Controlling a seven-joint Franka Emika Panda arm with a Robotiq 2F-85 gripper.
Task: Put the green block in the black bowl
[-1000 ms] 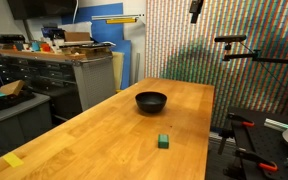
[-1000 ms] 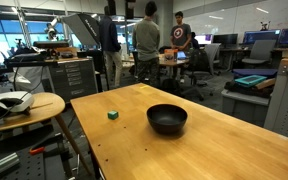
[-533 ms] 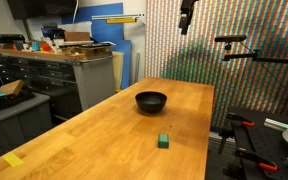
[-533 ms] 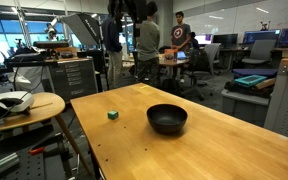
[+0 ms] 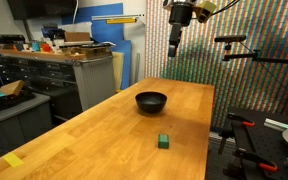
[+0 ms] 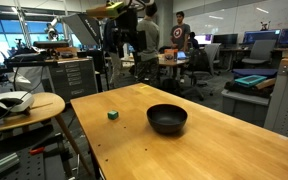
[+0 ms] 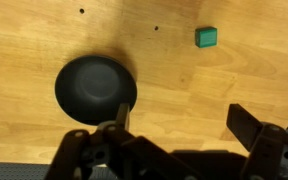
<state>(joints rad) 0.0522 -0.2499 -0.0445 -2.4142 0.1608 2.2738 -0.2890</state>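
Panda arm (image 5: 184, 10) comes in from the top edge in an exterior view, only the last links visible, wrist pointing straight down. Robotiq gripper (image 5: 174, 44) hangs vertically below it, raised high, fingertips down. Also visible in an exterior view (image 6: 124, 14) near the top edge, partly lost against dark background, so jaw spacing is unreadable there. In the wrist view the gripper (image 7: 181, 135) sits at the bottom edge, with two dark fingers (image 7: 114, 135) set wide apart and the jaws spread.

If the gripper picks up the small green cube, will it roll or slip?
The small matte dark-green cube probably will not roll: flat faces. The matte surface suggests little slipping. Being small, it is likely light.
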